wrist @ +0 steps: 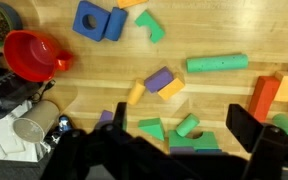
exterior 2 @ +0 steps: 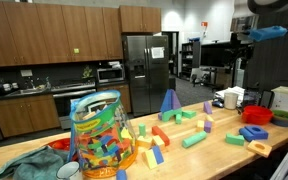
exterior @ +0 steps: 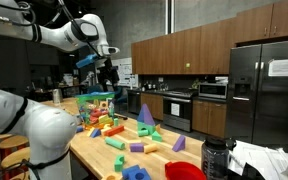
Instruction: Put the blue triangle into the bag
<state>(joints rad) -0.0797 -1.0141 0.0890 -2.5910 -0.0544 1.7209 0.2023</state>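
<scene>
The blue triangle (exterior 2: 169,102) stands upright on a green block among loose blocks; it also shows in an exterior view (exterior: 146,115). It is mostly hidden in the wrist view. The bag (exterior 2: 99,135) is a clear plastic bag full of coloured blocks, standing on the table (exterior: 96,104). My gripper (exterior: 106,72) hangs high above the table, far from the triangle, also seen at the top right of an exterior view (exterior 2: 247,33). In the wrist view its jaws (wrist: 181,118) are wide open and empty above green blocks.
Many coloured blocks lie scattered over the table. A red bowl (wrist: 29,52) and a cup (wrist: 29,125) sit near the table's end, with two blue blocks (wrist: 99,20) close by. A green cloth (exterior 2: 29,160) lies beside the bag.
</scene>
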